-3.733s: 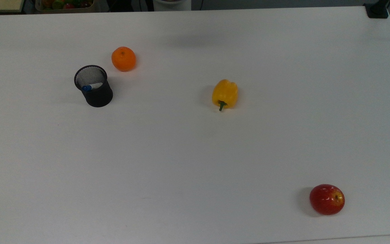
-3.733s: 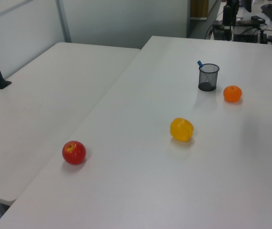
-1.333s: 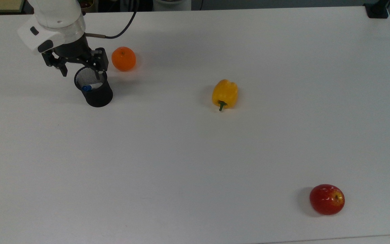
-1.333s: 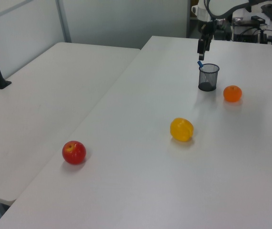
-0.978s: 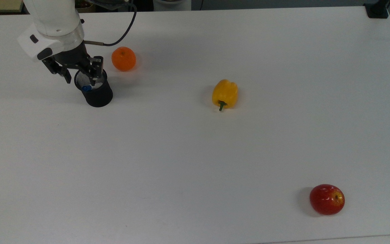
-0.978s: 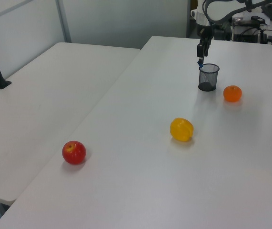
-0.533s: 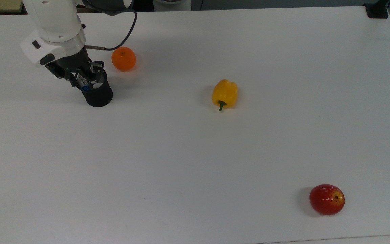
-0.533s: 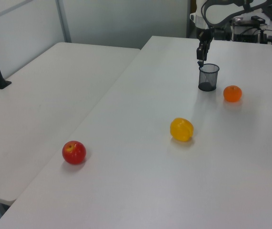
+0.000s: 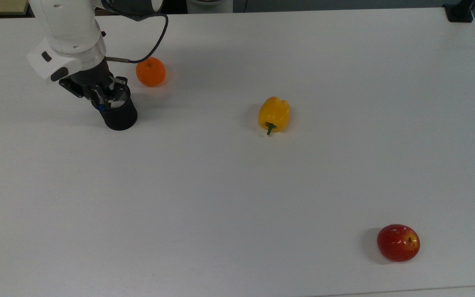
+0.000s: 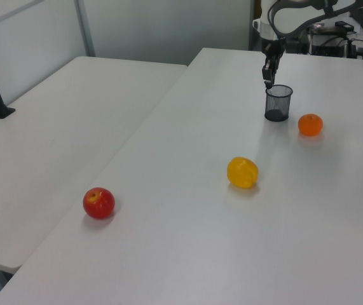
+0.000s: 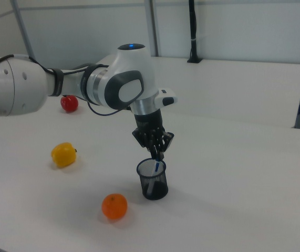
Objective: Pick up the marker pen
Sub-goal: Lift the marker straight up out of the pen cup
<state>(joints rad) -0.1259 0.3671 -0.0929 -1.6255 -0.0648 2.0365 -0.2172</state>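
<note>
gripper (image 9: 102, 104) sits right over the mouth of the black mesh pen cup (image 9: 118, 115), fingers pointing down w/ tips at rim level on the top view's left side of the cup; in the right view (image 11: 158, 153) the fingers look drawn close together around the top end of the marker pen (image 11: 156, 167), pinching it. the pen stands tilted inside the cup, white barrel showing through the mesh in the right view, small blue end (image 9: 102, 108) peeking out between the fingertips in the top view. cup is upright on the white table (image 9: 237, 173), near the top view's upper left. in the left view the gripper (image 10: 267, 81) hangs just above the cup's (image 10: 278, 105) rim at the far end of the table. white arm link w/ a black cable comes in from the top view's upper left. orange (image 9: 150, 71) lies just beside the cup, to the top view's upper right of it, not touching. yellow bell pepper (image 9: 273, 115) lies on its side around the table's middle, green stem toward the top view's bottom, well apart from the cup. red apple (image 9: 398, 242) sits far off near the top view's lower right corner. second white table (image 10: 60, 127) adjoins on the left view's left.
</note>
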